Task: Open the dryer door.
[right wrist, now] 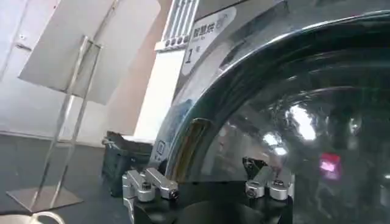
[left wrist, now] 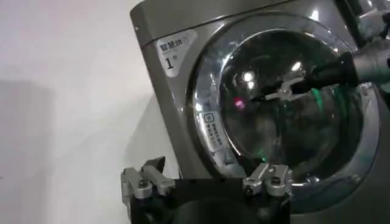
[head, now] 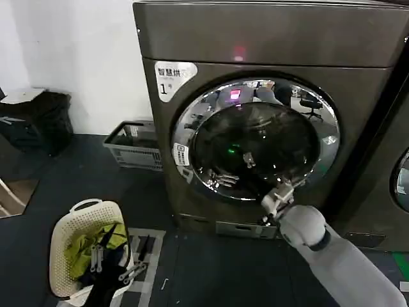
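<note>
One dryer (head: 268, 45), dark grey-bronze, fills the upper right of the head view; it bears one white sticker (head: 174, 78) marked "1" at its upper left corner and one small red light (head: 239, 51) on the top panel. Its single dryer door (head: 192, 121), a wide chrome ring around dark glass, occupies the centre right of the frame and lies flush against the machine's front, closed. A second machine (head: 399, 173) shows in part at the right edge.

One right arm (head: 339, 259) rises from the lower right corner; the right gripper (head: 279, 198) sits at the lower right part of the chrome ring, and whether it touches the ring cannot be told. In the right wrist view its two fingers (right wrist: 146, 184) stand wide apart, holding nothing, close before the glass and ring. In the left wrist view the left gripper (left wrist: 207, 181) lies at the bottom centre of the frame, its two fingers (left wrist: 141, 181) likewise wide and empty, well apart from the door.

On the floor (head: 77, 173): one grey crate (head: 135, 148) left of the dryer against the wall, one black bag (head: 38, 121) at the left edge, and one white laundry basket (head: 86, 211) at lower left holding yellow-green cloth (head: 86, 243).
</note>
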You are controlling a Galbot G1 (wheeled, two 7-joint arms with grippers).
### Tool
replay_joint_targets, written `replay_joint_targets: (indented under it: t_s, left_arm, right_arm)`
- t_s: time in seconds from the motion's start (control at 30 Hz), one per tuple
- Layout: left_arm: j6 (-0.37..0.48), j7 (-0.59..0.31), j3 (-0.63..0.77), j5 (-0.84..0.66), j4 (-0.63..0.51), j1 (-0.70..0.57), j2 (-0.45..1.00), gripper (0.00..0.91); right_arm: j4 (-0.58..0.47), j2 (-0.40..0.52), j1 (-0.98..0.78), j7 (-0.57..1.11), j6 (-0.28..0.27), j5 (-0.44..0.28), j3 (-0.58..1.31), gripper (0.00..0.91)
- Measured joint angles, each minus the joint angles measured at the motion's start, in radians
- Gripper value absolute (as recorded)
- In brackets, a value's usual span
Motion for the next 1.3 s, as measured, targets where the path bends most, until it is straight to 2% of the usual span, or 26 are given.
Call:
replay_joint_targets:
  t_s: [0.5,1.3]
  left_arm:
    - [0.000,0.000,-0.001,-0.005,0.001,-0.005,-0.002,0.907]
    - [0.000,0.000,-0.006,-0.012,-0.001,-0.006,-0.004,0.907]
  right_arm:
    - [-0.072,0.062,0.077,0.002,-0.020,-0.003,-0.083,0.907]
    - [-0.188,0.140,0.154,-0.011,-0.022,-0.030,-0.152,0.907]
